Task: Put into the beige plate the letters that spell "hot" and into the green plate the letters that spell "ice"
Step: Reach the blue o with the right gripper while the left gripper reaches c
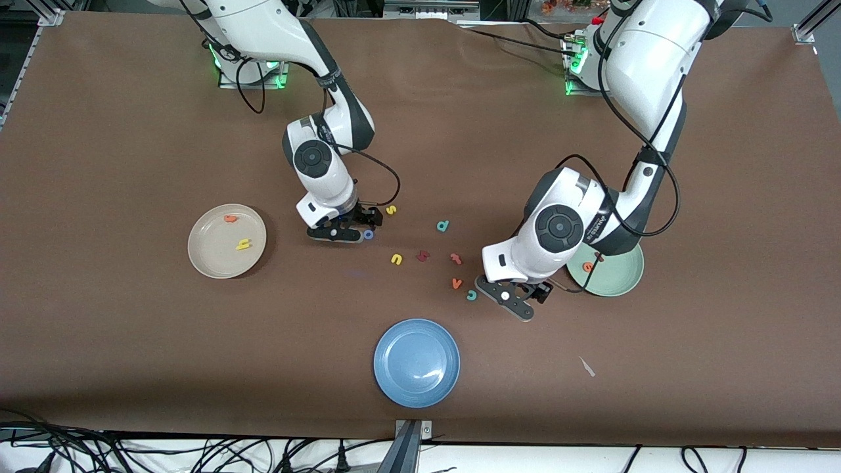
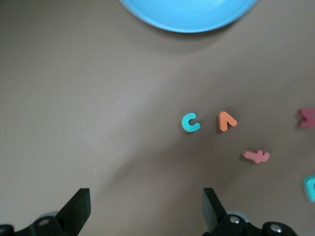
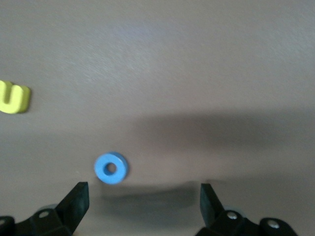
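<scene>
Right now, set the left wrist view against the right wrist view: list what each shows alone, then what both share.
Only the left wrist view: the teal "c", an orange "v", a pinkish-red letter and the blue plate, past the open left gripper.

Only the right wrist view: the blue "o" and a yellow letter, by the open right gripper.

Shared: the brown table.

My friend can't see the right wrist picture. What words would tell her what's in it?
A small blue ring-shaped "o" lies on the brown table, just ahead of the right end effector, whose two dark fingers stand wide open and hold nothing. A yellow "u/n" letter sits at the picture's edge.
</scene>
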